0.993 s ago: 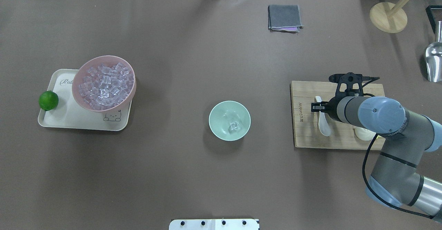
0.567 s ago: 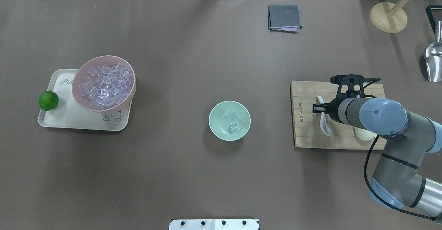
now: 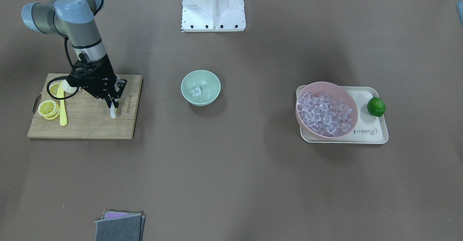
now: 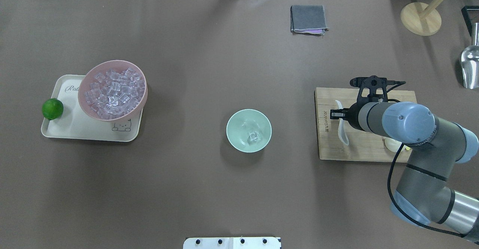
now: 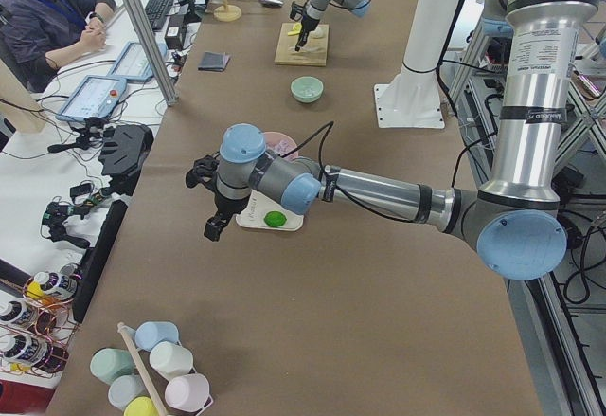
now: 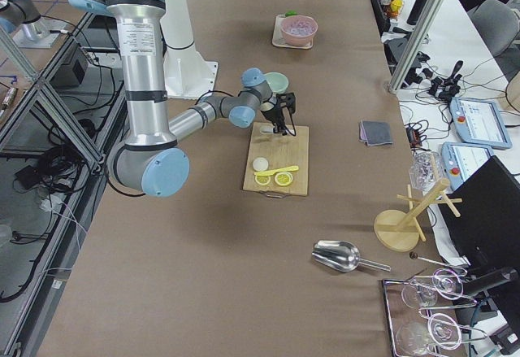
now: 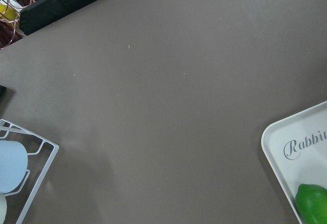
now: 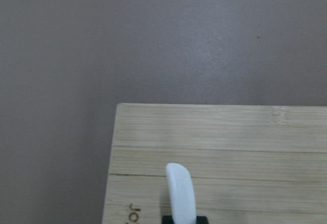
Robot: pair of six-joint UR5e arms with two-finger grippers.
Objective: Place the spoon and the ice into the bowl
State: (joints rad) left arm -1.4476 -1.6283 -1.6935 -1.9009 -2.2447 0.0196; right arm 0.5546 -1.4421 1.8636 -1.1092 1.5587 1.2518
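right gripper (image 4: pixel 335 114) pinches white spoon (image 4: pixel 341 131) | spoon has moved toward mint-green bowl (image 4: pixel 235 141), looks lifted | left gripper (image 5: pixel 210 229): cannot tell

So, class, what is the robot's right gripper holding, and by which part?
The right gripper holds the spoon by its handle, short of the tip.

Cream tray (image 4: pixel 75 129): the script word "Rabbit" is printed at its 11 o'clock corner as seen from overhead. It reads in full from the front-facing view. A small line-drawn animal face sits at the tray's 5 o'clock corner.

Wooden cutting board (image 4: pixel 366 151): burnt-in lettering runs along its 9 o'clock edge and opens with "Jo". The remaining letters are too small to read.
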